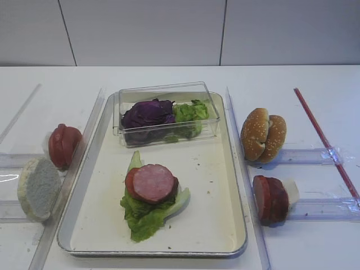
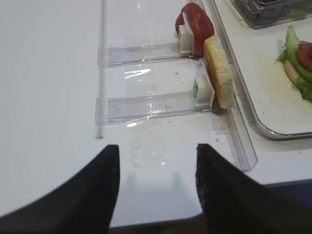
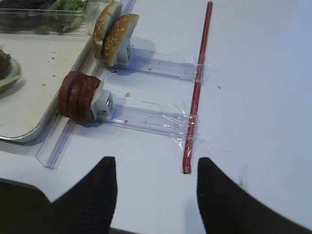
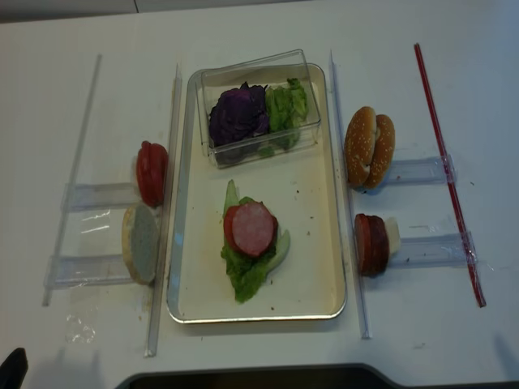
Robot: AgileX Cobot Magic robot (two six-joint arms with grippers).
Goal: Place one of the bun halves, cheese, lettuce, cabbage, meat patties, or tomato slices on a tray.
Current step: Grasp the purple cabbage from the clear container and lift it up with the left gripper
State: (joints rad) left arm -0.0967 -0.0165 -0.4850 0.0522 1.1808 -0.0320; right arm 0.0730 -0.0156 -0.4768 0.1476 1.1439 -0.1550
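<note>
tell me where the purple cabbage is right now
In the exterior high view the cabbage sits in the clear box at the tray's far end, left of the lettuce.

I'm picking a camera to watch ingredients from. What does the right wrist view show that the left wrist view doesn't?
Only the right wrist view shows the sesame bun halves, the meat patties standing in their rail and the red strip. Only the left wrist view shows the tomato slices and the pale bun half. Both share the tray edge, a sliver of the stack on it, and an open, empty gripper, right and left.
</note>
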